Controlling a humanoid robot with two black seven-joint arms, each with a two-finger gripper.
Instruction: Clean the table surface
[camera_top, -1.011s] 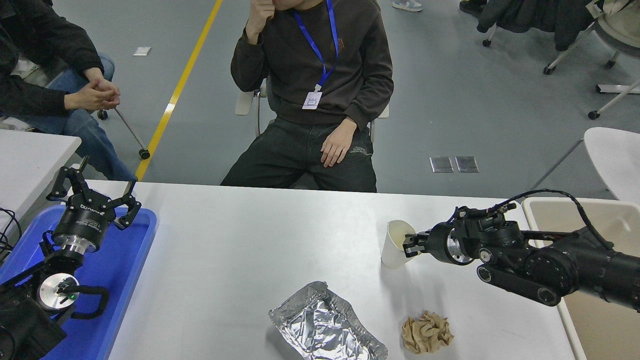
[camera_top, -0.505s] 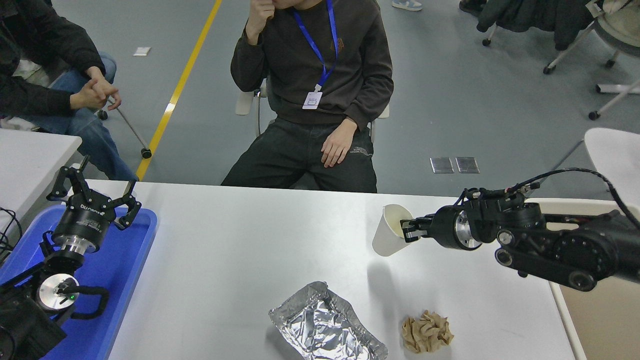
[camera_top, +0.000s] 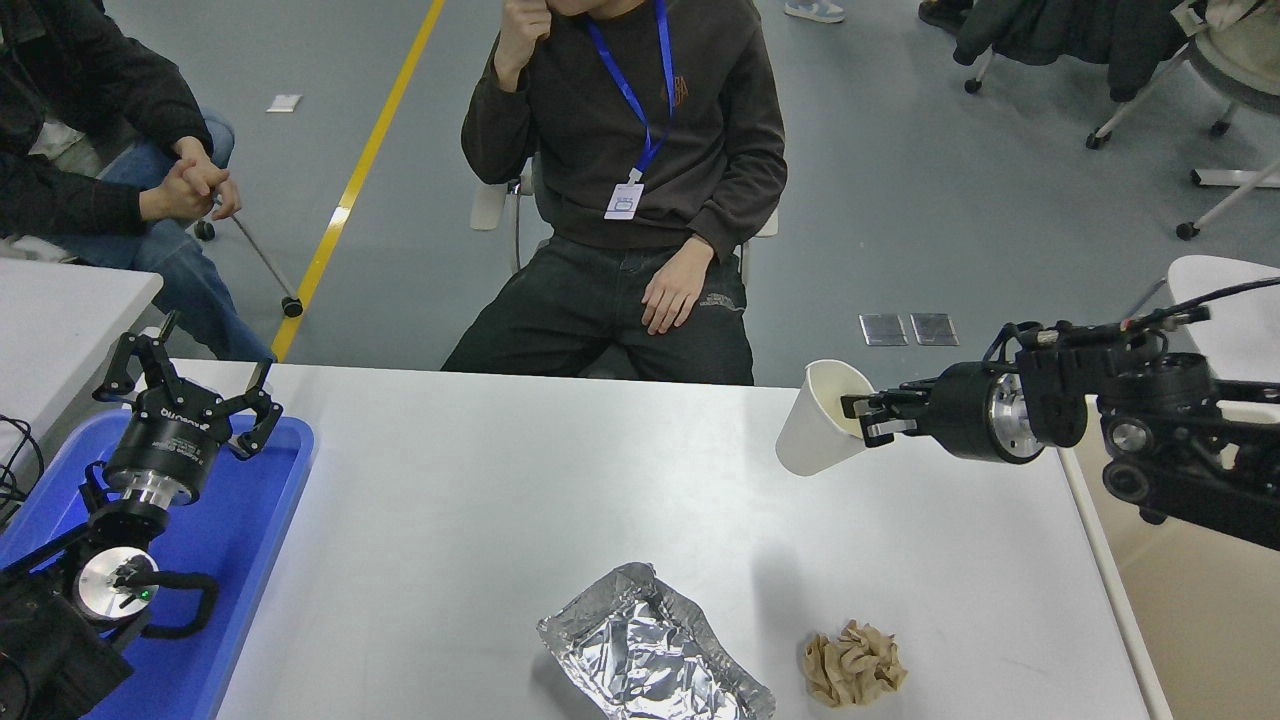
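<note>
The white table surface (camera_top: 480, 500) fills the lower part of the head view. My right gripper (camera_top: 862, 418) is shut on the rim of a white paper cup (camera_top: 815, 438) and holds it tilted in the air above the table's far right side. A crumpled foil tray (camera_top: 650, 650) lies at the front middle. A crumpled brown paper ball (camera_top: 853, 663) lies to its right. My left gripper (camera_top: 185, 385) is open, parked over a blue tray (camera_top: 250, 540) at the lower left.
A beige bin (camera_top: 1200, 620) stands off the table's right edge, below my right arm. A person (camera_top: 625, 180) sits at the far side; another person (camera_top: 100, 160) sits at the upper left. A smaller white table (camera_top: 60, 320) is at the left edge.
My right gripper has lifted the cup off the table and carried it almost straight up. The left arm has not moved.
</note>
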